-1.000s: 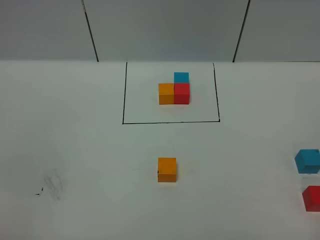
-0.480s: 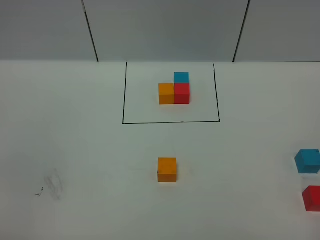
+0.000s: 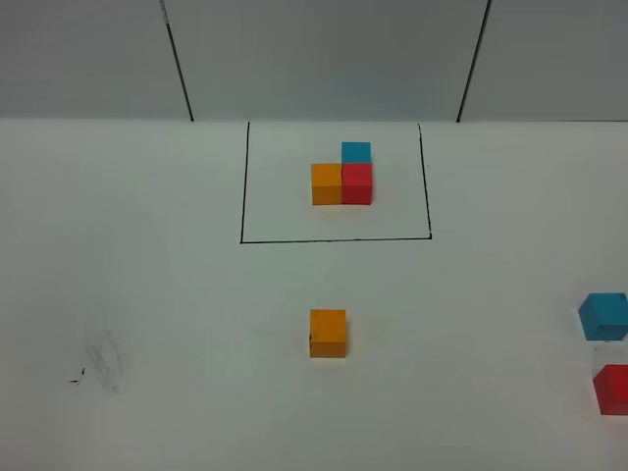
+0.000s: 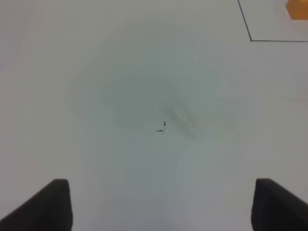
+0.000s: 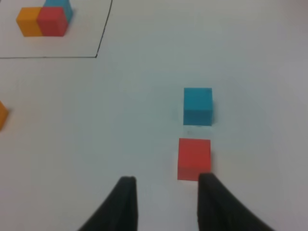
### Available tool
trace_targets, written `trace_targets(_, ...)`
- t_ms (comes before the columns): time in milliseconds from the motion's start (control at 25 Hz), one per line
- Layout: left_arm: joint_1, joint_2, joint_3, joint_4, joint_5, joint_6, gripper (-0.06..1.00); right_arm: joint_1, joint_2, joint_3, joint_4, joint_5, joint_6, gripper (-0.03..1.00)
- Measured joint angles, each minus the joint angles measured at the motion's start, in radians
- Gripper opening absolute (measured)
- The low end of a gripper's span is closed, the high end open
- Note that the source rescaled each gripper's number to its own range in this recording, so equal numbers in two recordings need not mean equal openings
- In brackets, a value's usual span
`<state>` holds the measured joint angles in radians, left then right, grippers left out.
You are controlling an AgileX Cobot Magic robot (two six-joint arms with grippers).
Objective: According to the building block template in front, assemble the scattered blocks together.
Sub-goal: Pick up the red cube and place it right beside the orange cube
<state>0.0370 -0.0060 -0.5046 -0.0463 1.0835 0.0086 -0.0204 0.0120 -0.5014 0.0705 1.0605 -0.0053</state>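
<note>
The template is a black-lined square outline at the back middle, holding a fixed trio of cubes: orange left, red right, blue behind. The trio also shows in the right wrist view. The loose orange cube sits alone in front of the outline. The loose light blue cube and loose red cube sit at the far right edge. In the right wrist view my right gripper is open and empty, with the red cube just ahead of one fingertip and the blue cube beyond. My left gripper is wide open over bare table.
A faint grey smudge with a small black mark lies on the white table at the front left, also in the left wrist view. A grey wall with dark seams stands behind the table. Neither arm shows in the exterior view.
</note>
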Motion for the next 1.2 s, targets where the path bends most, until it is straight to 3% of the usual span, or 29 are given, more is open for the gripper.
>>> trace_targets(920,0.000,0.000,0.000,0.000,0.000,0.000,0.65,0.000,0.000,0.000,0.000,0.001,-0.003,0.01)
trace_targets(1080,0.000,0.000,0.000,0.000,0.000,0.000,0.65,0.000,0.011,0.000,0.000,0.002,0.005,0.14)
trace_targets(1200,0.000,0.000,0.000,0.000,0.000,0.000,0.65,0.000,0.071,0.000,0.000,0.000,0.023,0.37)
